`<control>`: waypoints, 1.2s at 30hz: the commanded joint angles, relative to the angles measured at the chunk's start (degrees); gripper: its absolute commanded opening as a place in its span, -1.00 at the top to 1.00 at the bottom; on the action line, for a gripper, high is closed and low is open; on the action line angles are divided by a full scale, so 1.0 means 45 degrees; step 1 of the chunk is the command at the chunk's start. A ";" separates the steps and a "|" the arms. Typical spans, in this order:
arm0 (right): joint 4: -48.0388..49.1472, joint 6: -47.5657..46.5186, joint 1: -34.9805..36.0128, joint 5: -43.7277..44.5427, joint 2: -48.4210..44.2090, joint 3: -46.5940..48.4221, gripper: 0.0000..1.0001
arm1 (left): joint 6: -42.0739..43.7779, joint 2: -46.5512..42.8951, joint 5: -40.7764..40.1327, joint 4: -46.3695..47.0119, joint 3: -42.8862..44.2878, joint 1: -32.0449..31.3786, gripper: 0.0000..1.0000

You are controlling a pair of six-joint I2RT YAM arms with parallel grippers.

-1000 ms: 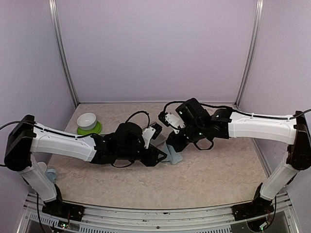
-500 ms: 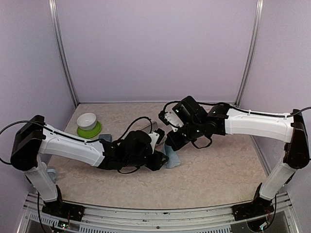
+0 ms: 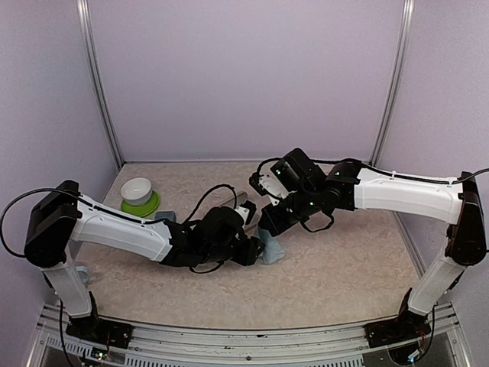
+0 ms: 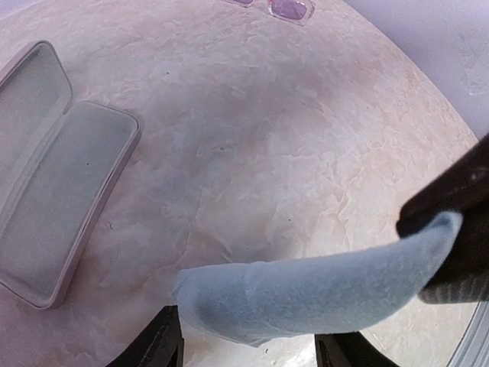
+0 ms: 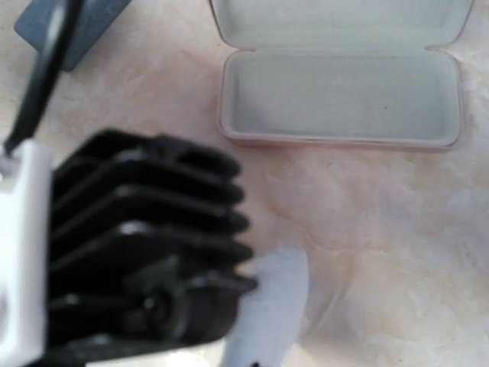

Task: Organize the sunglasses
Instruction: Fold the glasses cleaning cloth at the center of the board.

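Observation:
One pair of sunglasses [image 4: 291, 8], pale-framed with purplish lenses, lies at the top edge of the left wrist view, cut off by the frame. A light-blue cloth [image 4: 313, 284] hangs as a long fold over the table. My right gripper [image 3: 269, 228] is shut on its upper end, where a dark finger [image 4: 451, 229] pinches it. My left gripper [image 4: 256, 348] is open, and its two black fingertips [image 4: 164, 345] straddle the cloth's free lower end without closing on it. In the top view the left gripper [image 3: 254, 248] sits just left of the cloth [image 3: 272, 249].
A pink case [image 4: 53, 180] lies open on the table, also seen in the right wrist view [image 5: 340, 95]. A blue-grey case [image 5: 72, 23] lies beyond it. A white bowl on a green plate [image 3: 138, 193] stands at the back left. The left arm's black body [image 5: 145, 252] covers the lower left of the right wrist view.
My left arm has reached rightward and lower toward the cloth, and its jaws have spread a little. My right gripper has shifted slightly left, still holding the cloth.

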 commanded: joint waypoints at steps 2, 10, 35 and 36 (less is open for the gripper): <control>-0.0314 0.0188 -0.0107 -0.0242 0.0225 0.0431 1.00 | -0.0516 0.0344 -0.0615 -0.0102 0.0731 -0.0062 -0.14; -0.0578 0.0094 -0.0107 -0.0051 0.0161 0.0434 1.00 | -0.0982 0.0417 -0.1374 -0.1464 0.0837 -0.0033 0.05; -0.0403 0.0089 -0.0098 -0.0076 0.0068 0.0139 1.00 | -0.0538 -0.0191 -0.1205 -0.1792 0.0451 -0.0054 1.00; -0.0382 0.0077 -0.0093 -0.0019 0.0021 0.0089 1.00 | -0.0477 -0.0253 -0.1157 -0.2053 0.0516 -0.0062 1.00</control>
